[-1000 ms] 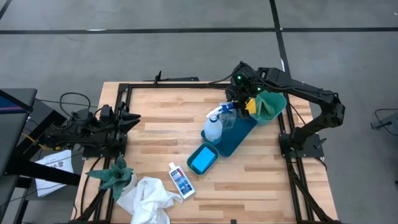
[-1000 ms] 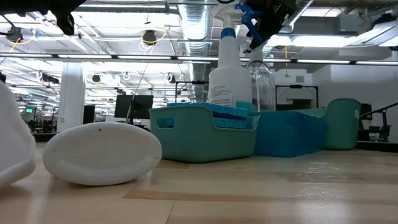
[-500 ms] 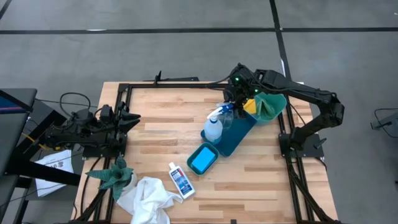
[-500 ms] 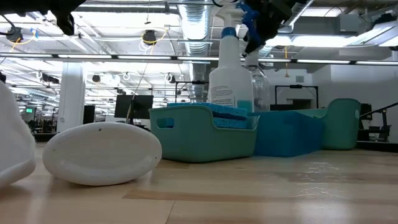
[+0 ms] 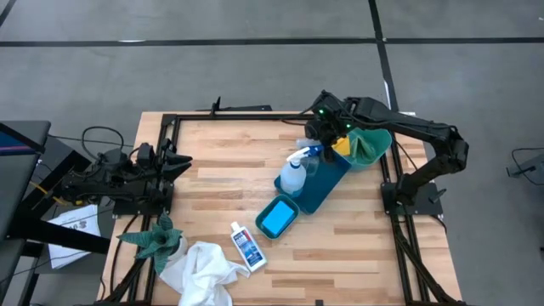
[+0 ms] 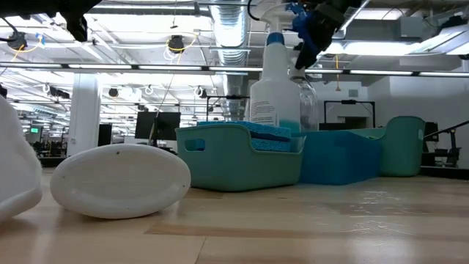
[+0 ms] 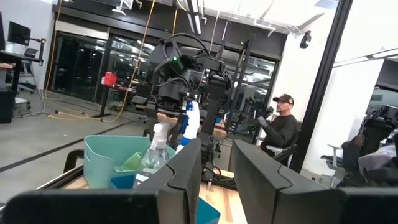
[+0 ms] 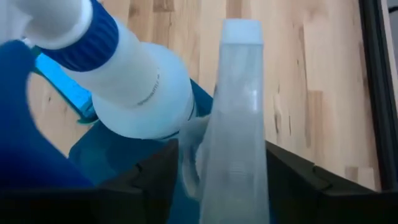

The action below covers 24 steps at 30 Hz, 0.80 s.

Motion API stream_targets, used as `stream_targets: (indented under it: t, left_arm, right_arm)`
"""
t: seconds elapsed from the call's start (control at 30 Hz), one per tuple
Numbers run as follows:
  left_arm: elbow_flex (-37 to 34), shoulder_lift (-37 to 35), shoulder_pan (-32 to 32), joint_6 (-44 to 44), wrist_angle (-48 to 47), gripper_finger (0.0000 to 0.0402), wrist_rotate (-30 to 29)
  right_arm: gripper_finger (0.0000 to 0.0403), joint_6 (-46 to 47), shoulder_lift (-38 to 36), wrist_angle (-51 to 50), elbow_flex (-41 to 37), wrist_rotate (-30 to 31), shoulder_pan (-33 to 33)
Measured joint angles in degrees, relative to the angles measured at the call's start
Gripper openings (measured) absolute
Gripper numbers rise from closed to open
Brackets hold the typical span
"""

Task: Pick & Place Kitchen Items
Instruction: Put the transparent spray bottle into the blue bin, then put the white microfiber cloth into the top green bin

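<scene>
A clear plastic bottle [image 8: 236, 124] stands upright in the blue tray [image 5: 327, 191], close beside the white spray bottle [image 5: 291, 176] with the blue trigger. My right gripper [image 5: 317, 136] hangs over the clear bottle, open, with one finger on each side of the bottle's upper body. A blue sponge [image 5: 275, 218] lies in a small teal bin, and a yellow pad [image 5: 342, 146] lies in the green bin [image 5: 374, 146]. A small blue-labelled white bottle [image 5: 246, 246] and a white cloth [image 5: 202, 268] lie on the near table. My left gripper [image 5: 182, 161] waits at the table's left edge, slightly open and holding nothing. My right gripper straddles the clear bottle's upper body [image 8: 233, 155] from above, slanting down. A gap shows between one finger [image 8: 163, 180] and the bottle wall. The other finger [image 8: 289, 180] lies right at the wall, and I cannot tell whether it touches. The bottle's base is in the blue tray.
A green spiky plant [image 5: 153, 240] stands at the near left corner beside the cloth. A black frame [image 5: 170, 119] borders the table's far and side edges. Bare wood lies between my left gripper and the tray.
My right gripper has come down a little with the clear bottle. The bottle has sunk only a little beside the spray bottle and stands low in the blue tray.
</scene>
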Motion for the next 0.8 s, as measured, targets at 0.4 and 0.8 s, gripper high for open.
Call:
stream_targets:
  t: [0.4, 0.8]
  left_arm:
    - [0.0, 0.0, 0.0, -0.01, 0.0, 0.0087, 0.03]
    - [0.0, 0.0, 0.0, 0.0, 0.0, 0.0087, 0.09]
  right_arm:
    - [0.0228, 2.23, -5.81, -3.13, 0.11, 1.67, -2.22]
    - [0.0228, 8.71, -15.46, -8.59, 0.16, 3.98, -4.07]
